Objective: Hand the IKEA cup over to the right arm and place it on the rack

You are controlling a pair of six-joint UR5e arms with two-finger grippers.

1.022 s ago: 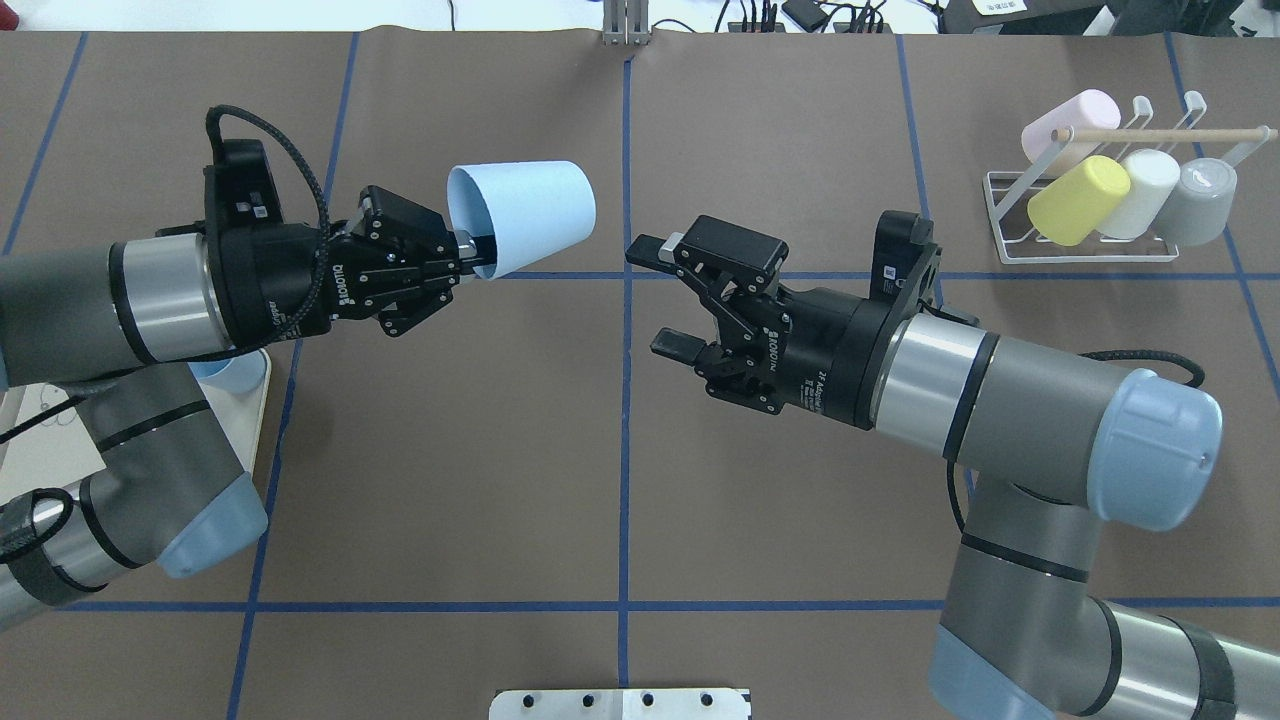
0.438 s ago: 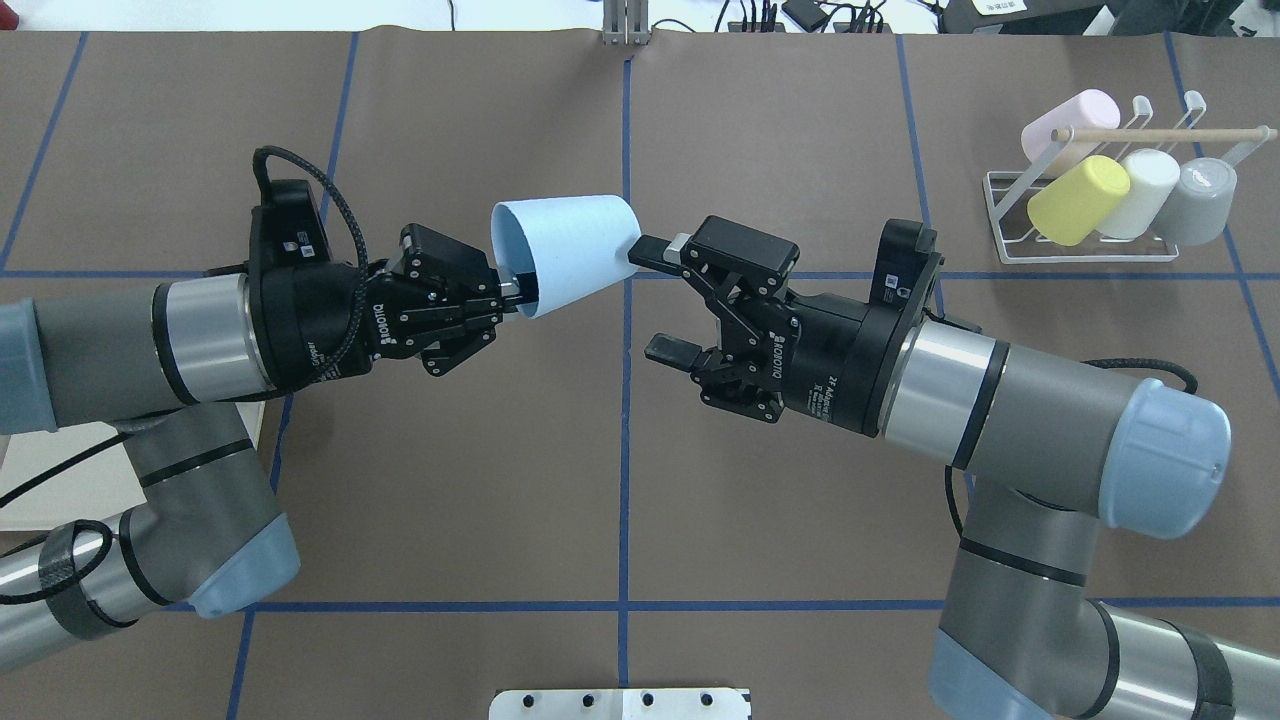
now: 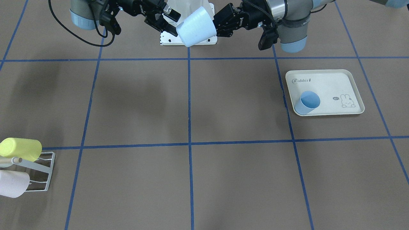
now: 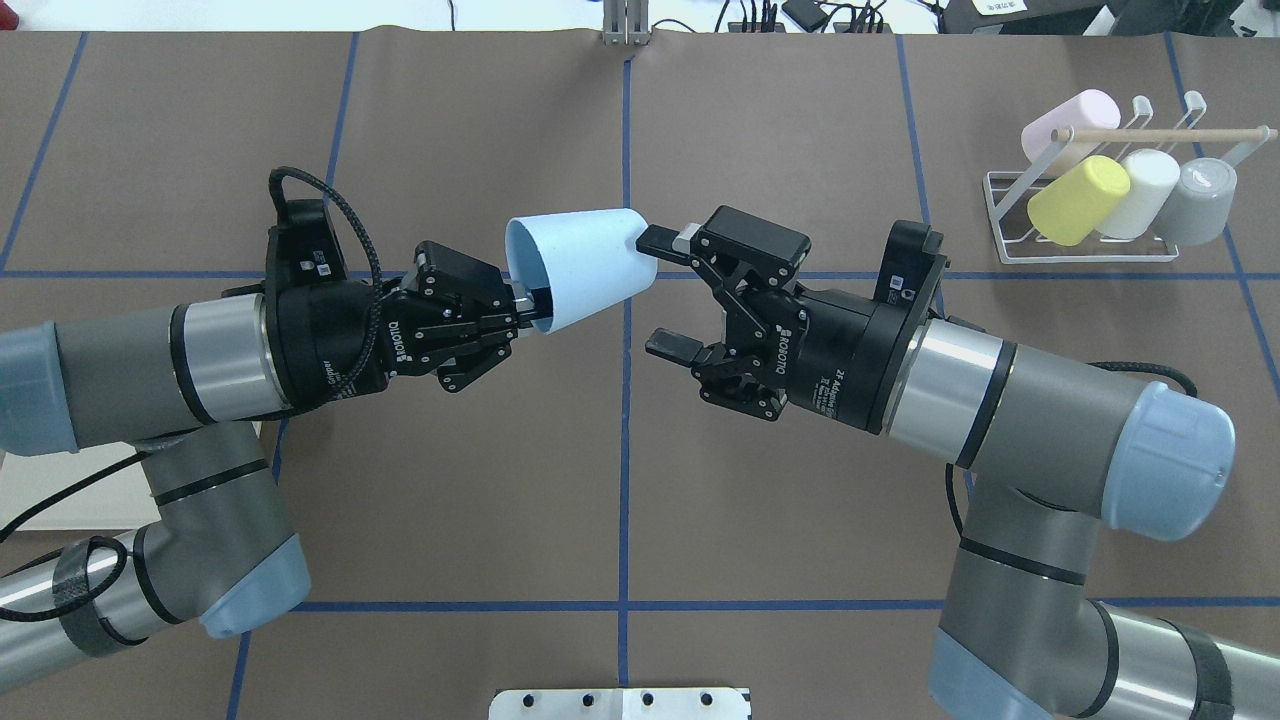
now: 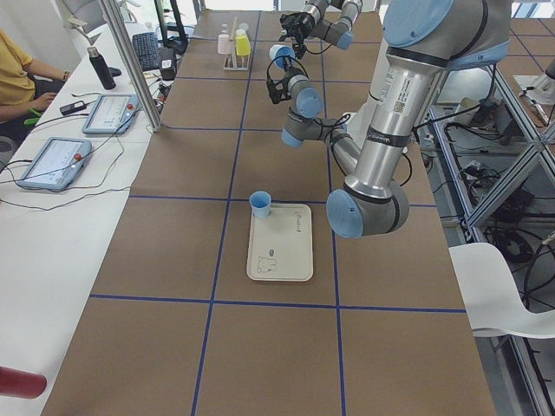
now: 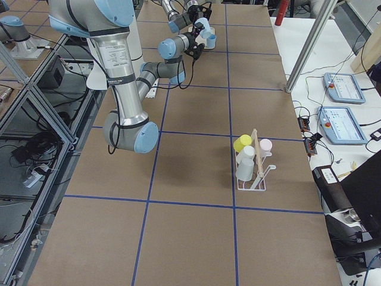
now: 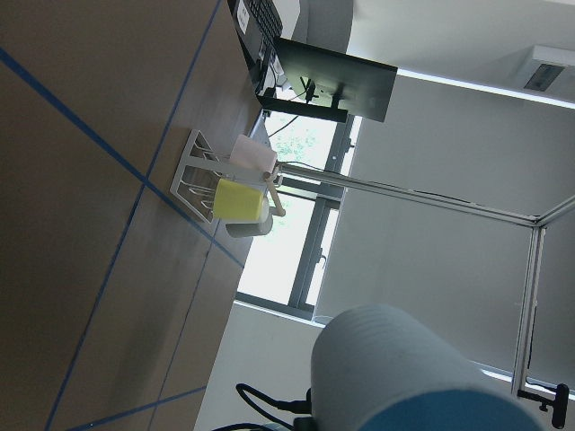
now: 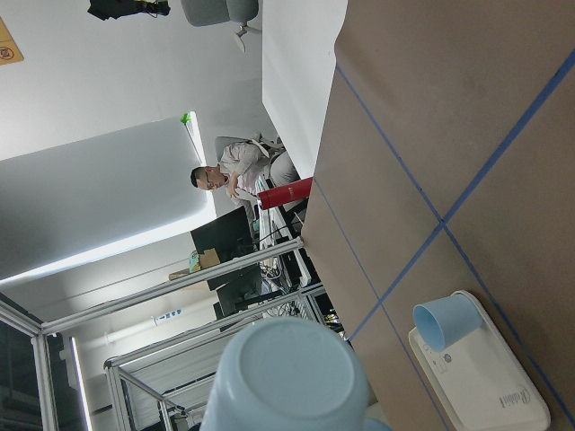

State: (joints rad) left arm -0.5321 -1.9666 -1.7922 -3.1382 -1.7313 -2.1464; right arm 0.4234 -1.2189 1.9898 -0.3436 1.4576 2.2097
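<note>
Brown tabletop (image 4: 450, 480) taped into blue squares, handover staged in mid-air over its centre line. On its left, left gripper (image 4: 522, 302) clamped on the rim of the pale blue IKEA cup (image 4: 590, 262), mouth turned toward itself and base offered rightward, likely to leave the body free for the right gripper (image 4: 660, 293), spread wide, one finger at the base, not yet gripping. At the far right corner, rack (image 4: 1090, 258) waiting with four cups (image 4: 1075, 203) hung
</note>
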